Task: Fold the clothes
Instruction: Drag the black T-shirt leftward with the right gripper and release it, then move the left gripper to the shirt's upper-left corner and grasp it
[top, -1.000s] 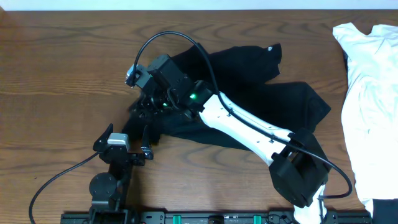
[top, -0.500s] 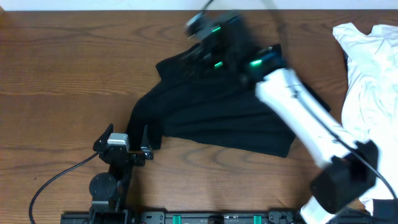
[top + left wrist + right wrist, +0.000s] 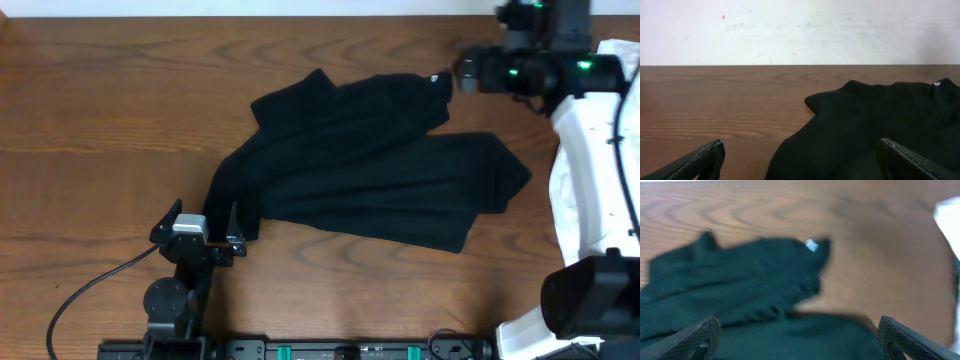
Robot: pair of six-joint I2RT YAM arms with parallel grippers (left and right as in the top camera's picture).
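The black shirt point(image 3: 370, 165) lies crumpled and spread across the middle of the table, with a small white label point(image 3: 436, 78) at its far right corner. My left gripper point(image 3: 205, 217) hovers at the shirt's near left corner, open. In the left wrist view the black shirt point(image 3: 875, 125) fills the space ahead of the wide-apart left gripper point(image 3: 802, 162). My right gripper point(image 3: 466, 74) hovers at the far right, just past the label, open and holding nothing. The blurred right wrist view shows the shirt point(image 3: 740, 285) and the label point(image 3: 811, 245) beyond the right gripper point(image 3: 800, 340).
A white shirt point(image 3: 562, 215) is heaped along the table's right edge, partly under my right arm; its edge point(image 3: 947, 210) shows in the right wrist view. A black cable point(image 3: 90, 285) curls at the near left. A pale wall point(image 3: 800, 30) stands behind the table.
My right arm has swept from the shirt's left side across to the far right corner, its jaws opening wider. The shirt now lies uncovered. The left arm has not moved.
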